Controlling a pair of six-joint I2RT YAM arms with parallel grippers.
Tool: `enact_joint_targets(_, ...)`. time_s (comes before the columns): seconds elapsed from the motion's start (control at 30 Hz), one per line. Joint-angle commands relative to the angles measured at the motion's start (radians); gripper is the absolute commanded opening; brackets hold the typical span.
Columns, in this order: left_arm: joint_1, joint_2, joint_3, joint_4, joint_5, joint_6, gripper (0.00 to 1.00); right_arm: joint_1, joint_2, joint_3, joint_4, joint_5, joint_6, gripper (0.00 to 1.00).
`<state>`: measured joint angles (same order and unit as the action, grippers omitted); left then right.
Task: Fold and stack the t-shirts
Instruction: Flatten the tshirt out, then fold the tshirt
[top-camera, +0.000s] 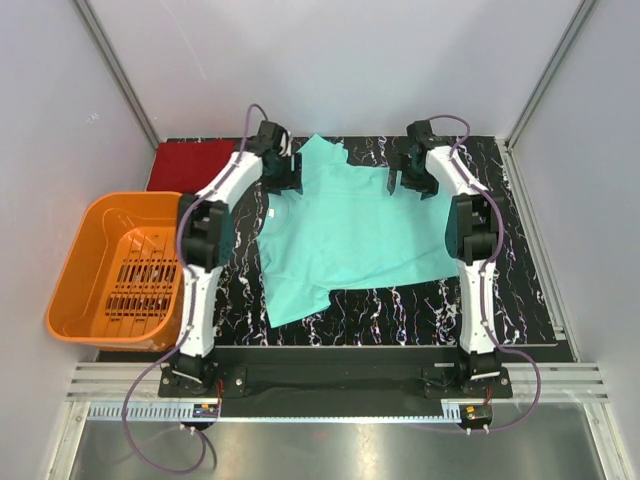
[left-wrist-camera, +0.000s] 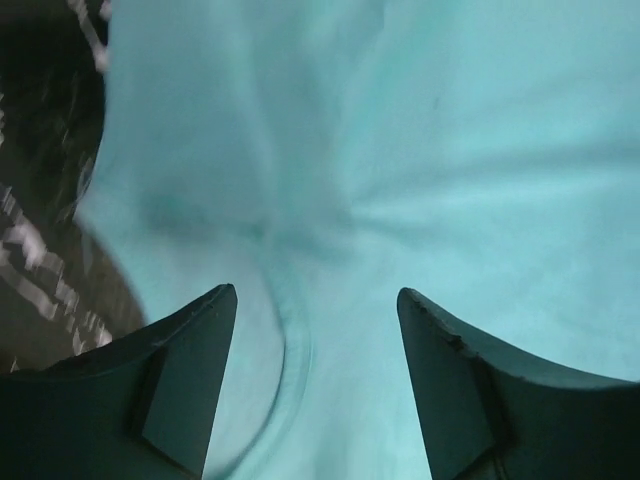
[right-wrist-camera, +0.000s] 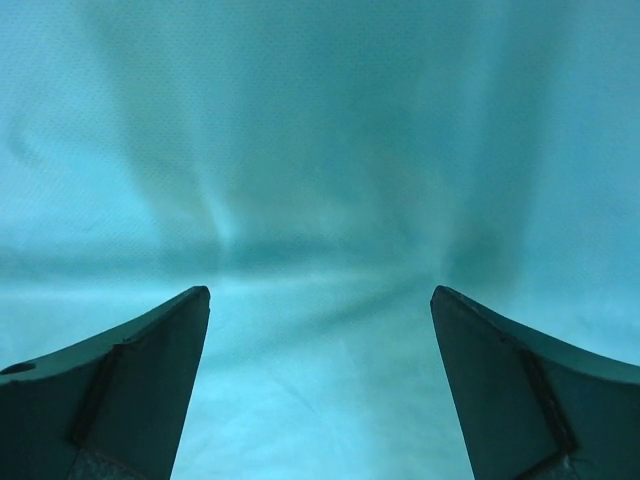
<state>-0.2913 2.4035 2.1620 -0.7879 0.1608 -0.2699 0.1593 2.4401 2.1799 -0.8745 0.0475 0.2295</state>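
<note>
Black, white-veined tabletop (top-camera: 400, 310), closed in by pale walls (top-camera: 330, 60). Spread over its middle, mostly flat with a few wrinkles and one near corner trailing toward the arm bases: teal t-shirt (top-camera: 350, 235). Folded into a neat rectangle at the far left corner, well apart from the teal one: red t-shirt (top-camera: 190, 165).

At the teal cloth's far left edge, pointing down: left pincer (top-camera: 285, 180), spread wide above the fabric, nothing pinched; cloth bunched into soft creases between its dark fingers (left-wrist-camera: 190, 370) in the wrist view. At the far right edge: right pincer (top-camera: 397, 185), likewise spread fully, teal cloth filling its wrist view.

Beside the table's left side, just in front of the red shirt: orange slatted basket (top-camera: 80, 260).
</note>
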Motion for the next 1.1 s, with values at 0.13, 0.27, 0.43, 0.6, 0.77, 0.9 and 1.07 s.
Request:
enact_joint_targets(0.13,-0.038,-0.557,-0.572,0.275,0.123,-0.098,0.66,0.008,-0.45,-0.479,0.07,0.055,0.145,1.0)
enact_joint_targets(0.27,-0.113,-0.613,-0.779,0.395,0.166,-0.149,0.58,-0.004,-0.605,-0.765,0.193,0.064,0.212,0.89)
enact_joint_targets(0.43,-0.212,-0.65,-0.927,0.527,0.223,-0.221,0.49,-0.041,-0.728,-0.96,0.238,0.162,0.267,0.63)
enact_joint_targets(0.6,-0.312,-0.772,-1.062,0.556,0.119,-0.259,0.48,-0.084,-0.759,-1.0,0.206,0.224,0.384,0.67)
enact_joint_targets(0.77,-0.327,-0.931,-1.22,0.625,0.017,-0.319,0.51,-0.086,-0.699,-0.953,0.174,0.265,0.511,0.68)
enact_joint_targets(0.9,-0.325,-0.957,-1.234,0.598,-0.007,-0.301,0.52,-0.087,-0.639,-0.908,0.152,0.247,0.573,0.66)
enact_joint_targets(1.07,-0.325,-0.975,-1.223,0.569,-0.004,-0.287,0.52,-0.087,-0.598,-0.893,0.135,0.249,0.646,0.6)
